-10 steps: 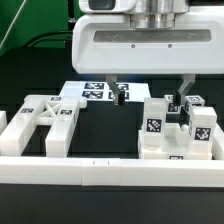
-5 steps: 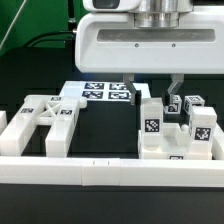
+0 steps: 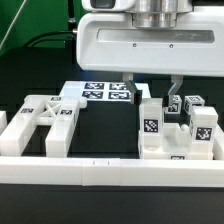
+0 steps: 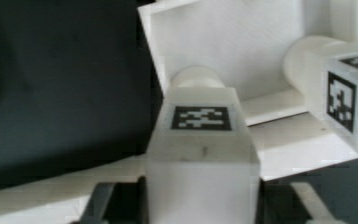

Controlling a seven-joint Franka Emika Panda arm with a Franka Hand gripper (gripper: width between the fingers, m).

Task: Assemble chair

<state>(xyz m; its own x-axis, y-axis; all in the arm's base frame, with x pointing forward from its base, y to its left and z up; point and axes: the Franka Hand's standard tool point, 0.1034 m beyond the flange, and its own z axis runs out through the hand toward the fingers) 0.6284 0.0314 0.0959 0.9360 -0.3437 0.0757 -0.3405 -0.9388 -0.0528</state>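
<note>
My gripper (image 3: 150, 92) hangs over the cluster of white chair parts on the exterior view's right. Its two fingers (image 3: 128, 88) flank the top of a short white post (image 3: 150, 122) that bears a square tag. In the wrist view the same post (image 4: 201, 130) fills the space between the dark pads (image 4: 123, 203), which press against both of its sides, so the gripper (image 4: 201, 208) is shut on it. Another tagged post (image 4: 345, 85) stands close beside it on a white slab (image 4: 211, 40). The cross-braced frame (image 3: 45, 120) lies on the exterior view's left.
The marker board (image 3: 105, 92) lies flat behind the gripper. A long white border rail (image 3: 100, 172) runs along the front, with another rail piece (image 3: 5, 128) at the far left. Two tagged cubes stand behind the tagged posts.
The fingers have drawn in from a wide spread to either side of the short post and closed against it. The gripper has turned slightly and the post has shifted a little to the left; the other parts have stayed where they were.
</note>
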